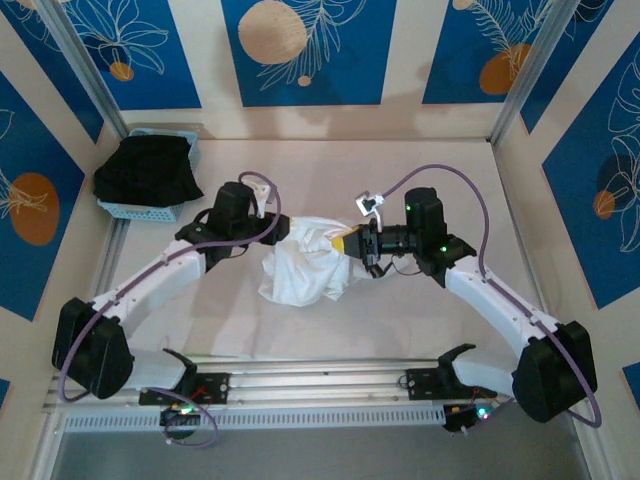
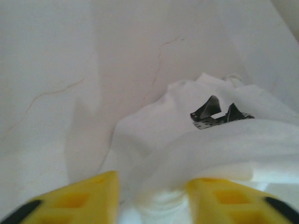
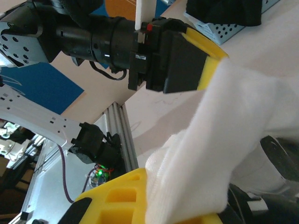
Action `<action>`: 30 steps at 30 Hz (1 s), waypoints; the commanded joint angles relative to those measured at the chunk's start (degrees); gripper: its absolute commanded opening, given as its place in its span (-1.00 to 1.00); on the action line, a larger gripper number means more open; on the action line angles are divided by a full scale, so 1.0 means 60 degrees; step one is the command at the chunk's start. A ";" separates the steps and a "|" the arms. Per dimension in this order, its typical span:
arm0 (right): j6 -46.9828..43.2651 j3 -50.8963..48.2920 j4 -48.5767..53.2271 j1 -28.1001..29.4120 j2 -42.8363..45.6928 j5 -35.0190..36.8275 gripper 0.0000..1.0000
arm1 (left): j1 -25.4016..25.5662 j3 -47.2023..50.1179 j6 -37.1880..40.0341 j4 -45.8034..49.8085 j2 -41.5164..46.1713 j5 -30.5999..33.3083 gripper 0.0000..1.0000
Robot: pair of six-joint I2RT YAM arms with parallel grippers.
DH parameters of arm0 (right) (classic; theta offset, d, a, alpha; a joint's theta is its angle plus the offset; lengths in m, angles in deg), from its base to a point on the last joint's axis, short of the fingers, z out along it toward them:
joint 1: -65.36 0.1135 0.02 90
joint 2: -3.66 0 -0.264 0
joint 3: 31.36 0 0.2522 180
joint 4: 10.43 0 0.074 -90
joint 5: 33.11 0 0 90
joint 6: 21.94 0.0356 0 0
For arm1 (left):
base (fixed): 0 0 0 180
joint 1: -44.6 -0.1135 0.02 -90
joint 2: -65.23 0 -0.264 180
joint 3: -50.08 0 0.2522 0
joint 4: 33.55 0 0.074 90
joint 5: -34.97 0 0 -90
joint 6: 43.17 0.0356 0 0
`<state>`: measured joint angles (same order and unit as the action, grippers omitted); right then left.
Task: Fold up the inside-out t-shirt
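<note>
The inside-out t-shirt (image 1: 305, 262) lies bunched right of the basket (image 1: 140, 210). Your right gripper (image 1: 360, 244) pinches its far side; the left gripper (image 2: 152, 193) stands spread over cloth (nothing clamped), so close it on a hem

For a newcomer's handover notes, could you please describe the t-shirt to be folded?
Start at the pale table, in its middle. The t-shirt is the crumpled white heap there. The other garment is black and sits in the blue basket at the back left.
</note>
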<state>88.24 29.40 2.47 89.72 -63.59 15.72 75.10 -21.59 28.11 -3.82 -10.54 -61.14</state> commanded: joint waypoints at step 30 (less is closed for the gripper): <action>-0.0863 0.0282 0.0768 -0.0280 -0.0090 -0.0324 -1.00 | 0.0940 0.0511 -0.1205 -0.3452 0.0058 -0.5908 -0.27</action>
<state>84.48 29.51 6.01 88.32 -64.42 14.45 80.41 -17.85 21.44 -21.39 -10.49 -94.43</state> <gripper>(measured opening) 0.066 0.374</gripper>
